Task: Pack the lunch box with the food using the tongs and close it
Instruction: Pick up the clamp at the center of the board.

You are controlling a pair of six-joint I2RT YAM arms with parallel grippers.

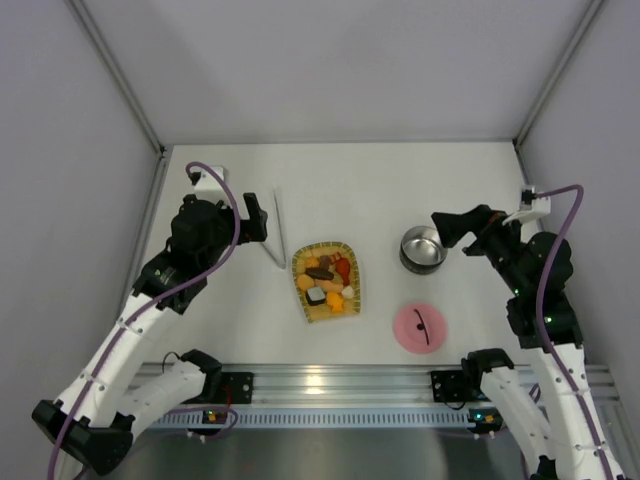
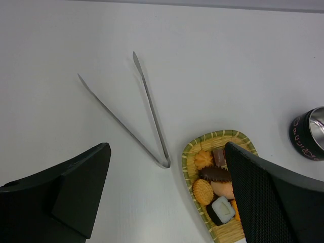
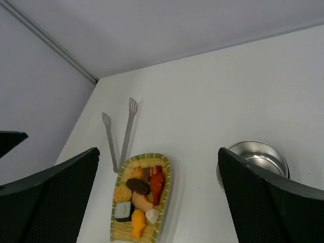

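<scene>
From above, the left gripper [image 1: 256,222] is hovering with its jaws spread wide and holding nothing, just left of the tongs [image 1: 277,230], which are lying flat on the white table [image 1: 350,190] beside the upper left edge of the yellow tray [image 1: 353,290]. The food [image 1: 326,280] is sitting heaped in that tray. To the right, the lunch box [image 1: 423,248] is standing upright and uncovered, with the right gripper [image 1: 452,232] hanging wide open and empty just beside its right rim; the pink lid [image 1: 420,327] is lying apart, nearer the arm bases. In the left wrist view, the left gripper [image 2: 167,152] is showing both fingers far apart, the tongs [image 2: 153,116] are lying between and beyond them, untouched, and the food [image 2: 215,174] and lunch box [image 2: 309,134] are sitting to the right. In the right wrist view, the right gripper [image 3: 158,152] is gaping equally wide, framing the tongs [image 3: 127,131], the food [image 3: 139,190] and the lunch box [image 3: 258,154], gripping none.
</scene>
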